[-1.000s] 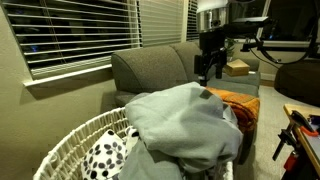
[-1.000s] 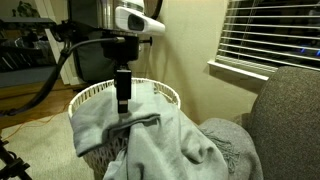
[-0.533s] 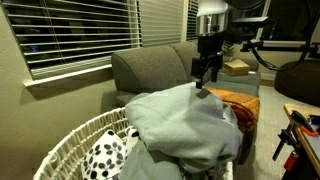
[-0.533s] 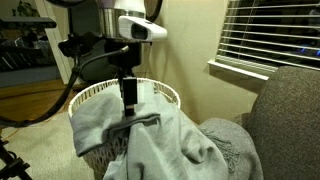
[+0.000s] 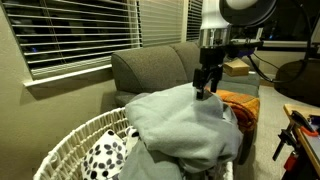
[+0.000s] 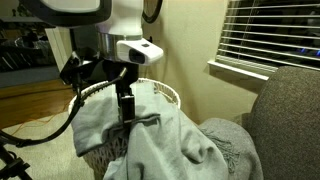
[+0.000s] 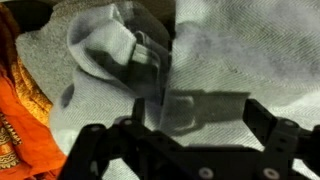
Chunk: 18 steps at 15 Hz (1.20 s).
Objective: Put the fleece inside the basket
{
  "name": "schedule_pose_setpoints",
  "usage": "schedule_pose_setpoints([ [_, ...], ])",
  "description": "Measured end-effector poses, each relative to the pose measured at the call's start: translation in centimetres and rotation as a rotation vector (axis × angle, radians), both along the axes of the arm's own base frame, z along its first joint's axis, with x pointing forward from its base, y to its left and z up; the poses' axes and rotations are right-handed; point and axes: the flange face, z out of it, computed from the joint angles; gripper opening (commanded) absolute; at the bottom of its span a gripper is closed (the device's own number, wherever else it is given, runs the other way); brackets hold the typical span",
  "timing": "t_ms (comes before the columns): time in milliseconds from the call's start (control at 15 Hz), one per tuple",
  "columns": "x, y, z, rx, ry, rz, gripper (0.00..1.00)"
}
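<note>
The fleece (image 5: pixel 185 125) is a large light grey, wrinkled cloth heaped over the basket (image 5: pixel 75 140) and spilling toward the sofa; in an exterior view the fleece (image 6: pixel 160 135) drapes over the basket's (image 6: pixel 165 93) white woven rim. My gripper (image 5: pixel 204 92) is at the top of the heap, fingers pointing down. In an exterior view the gripper (image 6: pixel 127 118) reaches a fold of the cloth. The wrist view shows the gripper (image 7: pixel 185 120) open, its jaws wide apart over a bunched fold of fleece (image 7: pixel 130 55), nothing clamped between them.
A white black-spotted cloth (image 5: pixel 103 155) lies inside the basket. An orange blanket (image 5: pixel 240 105) lies on the grey sofa (image 5: pixel 150 68) beside the heap, and shows at the left in the wrist view (image 7: pixel 20 110). Window blinds (image 5: pixel 80 30) run behind the sofa.
The arm has come down toward the fleece, so the gripper now sits lower, at the top of the heap. The jaws stay open. The fleece has not moved.
</note>
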Motion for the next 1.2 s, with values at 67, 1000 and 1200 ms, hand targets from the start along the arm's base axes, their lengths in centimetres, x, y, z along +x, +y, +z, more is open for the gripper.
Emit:
schedule_pose_setpoints([
  [67,-0.1,0.0,-0.3,0.006,-0.001,0.005,0.97],
  [1000,-0.6,-1.2,-1.7,0.056,-0.006,0.037,0.06],
  [1200,-0.5,-1.7,-1.6,0.055,-0.011,0.030,0.00],
])
